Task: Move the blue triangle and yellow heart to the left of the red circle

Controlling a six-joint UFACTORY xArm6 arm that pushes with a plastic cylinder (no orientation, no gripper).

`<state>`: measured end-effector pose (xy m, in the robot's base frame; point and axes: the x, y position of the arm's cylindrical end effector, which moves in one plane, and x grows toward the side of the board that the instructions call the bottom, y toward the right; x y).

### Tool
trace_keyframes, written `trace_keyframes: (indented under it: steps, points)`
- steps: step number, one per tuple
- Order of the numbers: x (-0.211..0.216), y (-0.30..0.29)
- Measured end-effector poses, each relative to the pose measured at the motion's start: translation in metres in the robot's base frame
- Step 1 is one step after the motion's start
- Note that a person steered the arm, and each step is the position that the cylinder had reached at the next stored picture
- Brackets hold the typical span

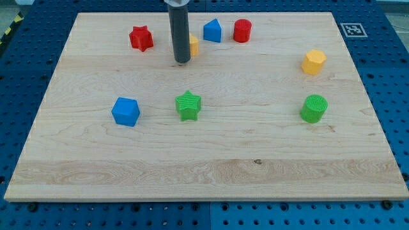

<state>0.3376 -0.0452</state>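
Note:
The red circle (242, 30) stands near the view's top, right of centre. The blue triangle (212, 30) sits just to its left, a small gap between them. A yellow block (193, 45), the heart, is mostly hidden behind my rod; only its right edge shows, left of and below the blue triangle. My tip (182, 61) rests on the board right at that yellow block's left side, seemingly touching it.
A red star (141, 38) lies at the top left. A blue cube-like block (125, 111) and a green star (188, 105) sit mid-board. A yellow hexagon (314, 62) and a green cylinder (314, 108) are on the right. The wooden board (204, 172) lies on a blue pegboard.

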Motion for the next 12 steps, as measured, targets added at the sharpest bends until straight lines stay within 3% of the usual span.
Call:
trace_keyframes:
  steps: [2,4,6,12]
  points:
    - [-0.054,-0.004]
    - [-0.070,-0.009]
    - [-0.037,-0.002]
    - [-0.061,0.002]
